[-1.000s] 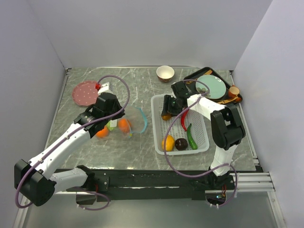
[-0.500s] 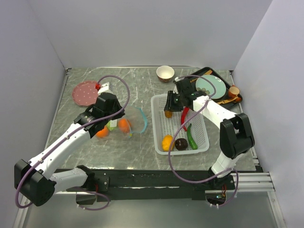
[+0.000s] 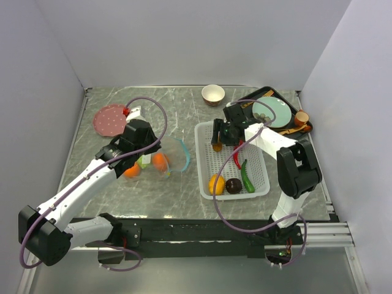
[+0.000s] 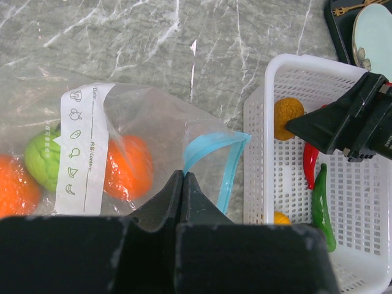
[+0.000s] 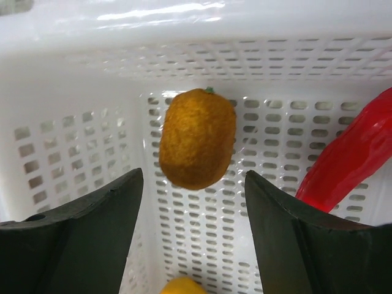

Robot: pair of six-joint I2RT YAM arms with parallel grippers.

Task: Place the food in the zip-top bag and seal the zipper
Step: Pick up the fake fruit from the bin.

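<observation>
Now, fuzzy tan kiwi (image 5: pixel 197 138) between wide-apart right tool (image 5: pixel 193 177); left tool (image 4: pixel 184 179) tight on clear bag (image 4: pixel 153 113).

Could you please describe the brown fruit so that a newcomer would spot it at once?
Find the white mesh basket, then its far left corner. The kiwi lies there beside the red chili, the only brown, egg-shaped piece.

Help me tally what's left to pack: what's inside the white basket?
Five pieces: brown kiwi, red chili, green pepper, yellow fruit, dark round fruit. From above, the right arm covers part of the basket, so anything beneath it is unseen.
</observation>
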